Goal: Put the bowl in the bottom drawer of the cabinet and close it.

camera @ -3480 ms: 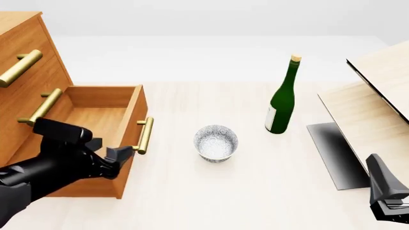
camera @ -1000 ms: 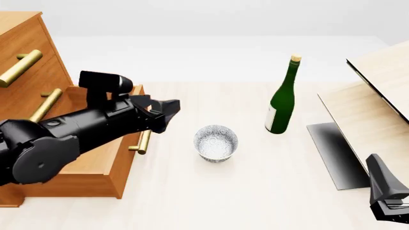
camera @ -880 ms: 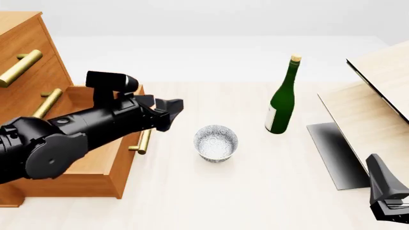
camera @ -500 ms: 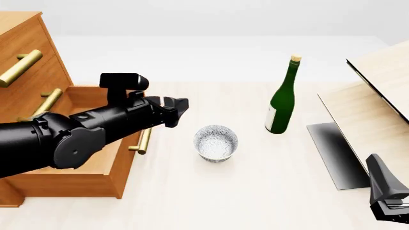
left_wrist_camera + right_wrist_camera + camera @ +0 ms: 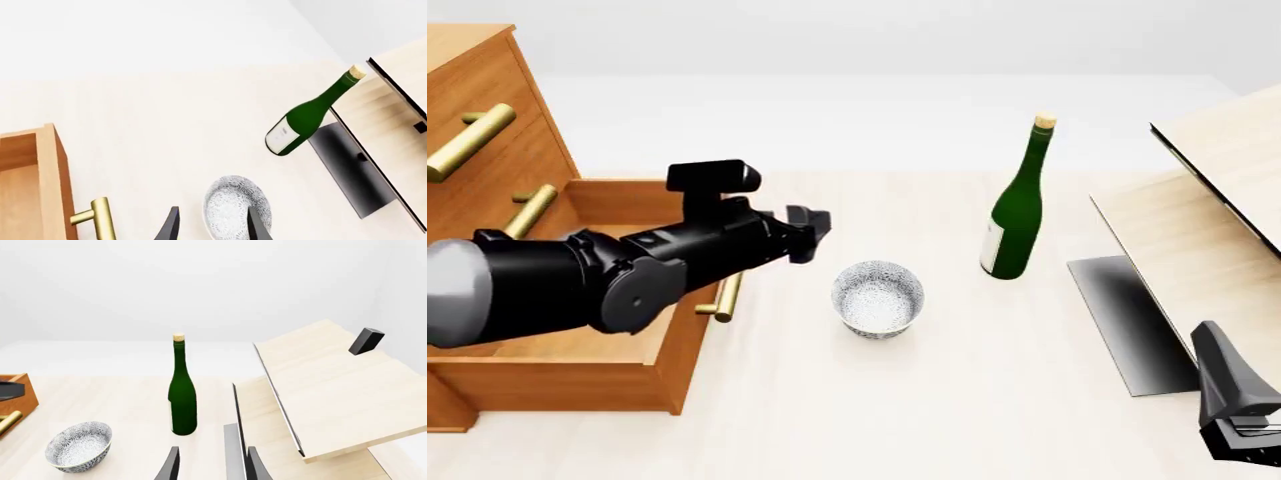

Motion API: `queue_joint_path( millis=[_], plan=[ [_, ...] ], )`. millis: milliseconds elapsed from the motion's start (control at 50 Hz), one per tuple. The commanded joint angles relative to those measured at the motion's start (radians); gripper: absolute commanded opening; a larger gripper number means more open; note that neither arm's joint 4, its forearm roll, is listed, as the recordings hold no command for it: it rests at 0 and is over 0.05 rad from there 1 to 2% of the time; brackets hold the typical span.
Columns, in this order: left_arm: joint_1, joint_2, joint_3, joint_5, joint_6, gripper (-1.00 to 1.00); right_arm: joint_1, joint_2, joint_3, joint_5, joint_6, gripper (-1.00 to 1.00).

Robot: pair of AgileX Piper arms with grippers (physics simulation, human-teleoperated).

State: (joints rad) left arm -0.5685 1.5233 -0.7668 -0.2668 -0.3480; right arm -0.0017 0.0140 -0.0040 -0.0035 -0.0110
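The bowl point(image 5: 878, 298) sits upright on the pale table point(image 5: 868, 410) at the centre of the front view, just right of the pulled-out bottom drawer point(image 5: 627, 300), apart from it and from everything else; the same speckled bowl shows in the left wrist view point(image 5: 233, 212) between the two dark fingertips point(image 5: 168, 231), and low at the left in the right wrist view point(image 5: 78, 446). The cabinet point(image 5: 487, 120) fills the upper left of the front view, its two upper drawers shut, brass handles point(image 5: 470, 143) showing; the bottom drawer stands open with its wooden floor bare, and its own brass handle point(image 5: 727, 298) is partly hidden by the arm. The left gripper point(image 5: 810, 232) hangs above the drawer's front right corner, pointing toward the bowl, its jaws parted and holding nothing; the bowl is near but not touched. The right gripper point(image 5: 1234, 420) rests in the lower right corner of the front view, well apart from the bowl; its fingertips point(image 5: 170, 467) stand spread with nothing between them. A green bottle point(image 5: 1016, 210) stands upright right of centre, behind the bowl; a pale slanted wooden structure point(image 5: 1214, 200) occupies the right edge.
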Motion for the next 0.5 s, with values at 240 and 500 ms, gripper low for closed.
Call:
queue_joint_path(
  millis=[240,500],
  plan=[
    [-0.006,0.129,-0.045,-0.036,-0.049,1.0,0.0,0.0,0.0,0.0,0.0,1.0],
    [-0.016,0.196,-0.06,-0.063,-0.076,1.0,0.0,0.0,0.0,0.0,0.0,1.0]
  ],
)
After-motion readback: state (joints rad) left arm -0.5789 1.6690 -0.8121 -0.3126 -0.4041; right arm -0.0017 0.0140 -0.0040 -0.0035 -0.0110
